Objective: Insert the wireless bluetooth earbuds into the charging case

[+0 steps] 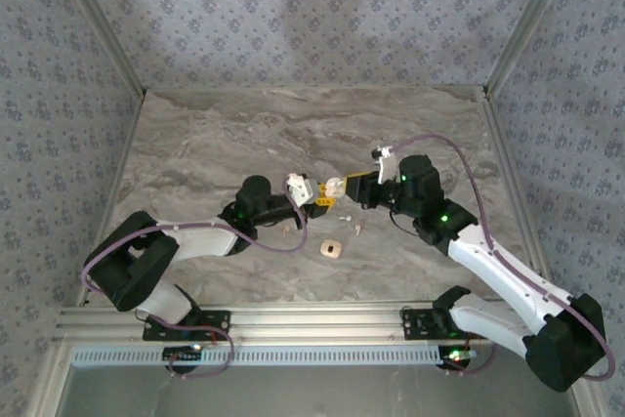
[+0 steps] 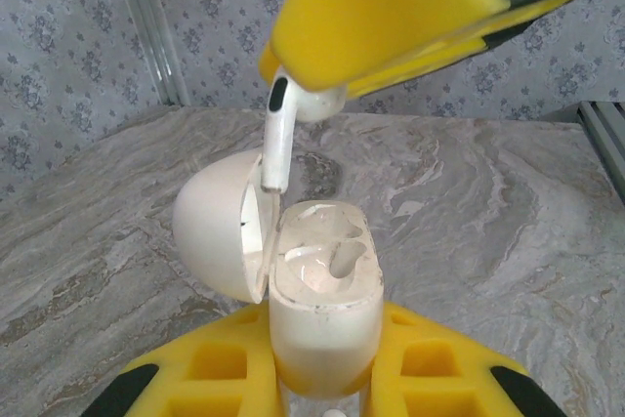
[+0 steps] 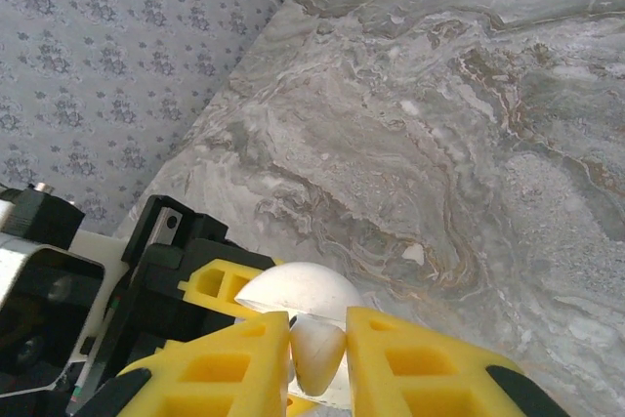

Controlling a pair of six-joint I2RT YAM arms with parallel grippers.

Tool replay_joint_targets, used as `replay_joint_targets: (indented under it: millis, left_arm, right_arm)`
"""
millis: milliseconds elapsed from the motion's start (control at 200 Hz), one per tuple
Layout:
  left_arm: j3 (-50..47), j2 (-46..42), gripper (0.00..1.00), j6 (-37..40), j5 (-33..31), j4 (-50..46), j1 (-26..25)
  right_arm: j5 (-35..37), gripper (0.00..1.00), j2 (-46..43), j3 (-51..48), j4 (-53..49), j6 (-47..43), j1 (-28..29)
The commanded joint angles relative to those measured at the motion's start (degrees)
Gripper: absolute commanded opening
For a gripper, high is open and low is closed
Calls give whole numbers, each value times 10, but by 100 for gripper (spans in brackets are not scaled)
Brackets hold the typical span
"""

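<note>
The white charging case [image 2: 325, 310] stands upright with its lid [image 2: 220, 231] hinged open to the left, and my left gripper [image 2: 325, 363] is shut on its lower body. Both sockets in the case look empty. One white earbud [image 2: 278, 139] hangs stem-down just above the case's left rim, beside the lid, pinched in my right gripper [image 3: 318, 351]. From the right wrist the earbud's bulb [image 3: 317, 354] sits between the yellow fingers, over the lid's dome [image 3: 298, 290]. From above, the left gripper [image 1: 309, 192] and the right gripper [image 1: 339, 186] meet mid-table. Tiny white pieces [image 1: 345, 214] lie just below them.
A tan rounded square [image 1: 332, 248] lies on the marble table [image 1: 215, 144] near the front, with a pale-pink speck [image 1: 283, 231] to its left and a small white one [image 1: 358, 229] to its right. Patterned walls close the back and sides.
</note>
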Motion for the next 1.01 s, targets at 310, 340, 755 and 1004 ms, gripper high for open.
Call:
replay_joint_targets:
  millis: [310, 340, 755, 1004]
  left_arm:
    - [15, -6, 10, -5, -3, 7, -4]
    - [15, -6, 10, -4, -4, 7, -4]
    - [15, -11, 10, 3, -2, -3, -4]
    - [17, -13, 10, 7, 10, -9, -5]
  right_arm:
    - [-21, 24, -11, 4, -16, -17, 3]
    - [-23, 24, -11, 4, -20, -18, 3]
    - [-24, 24, -15, 25, -80, -45, 3]
    - [-27, 24, -4, 34, -80, -51, 2]
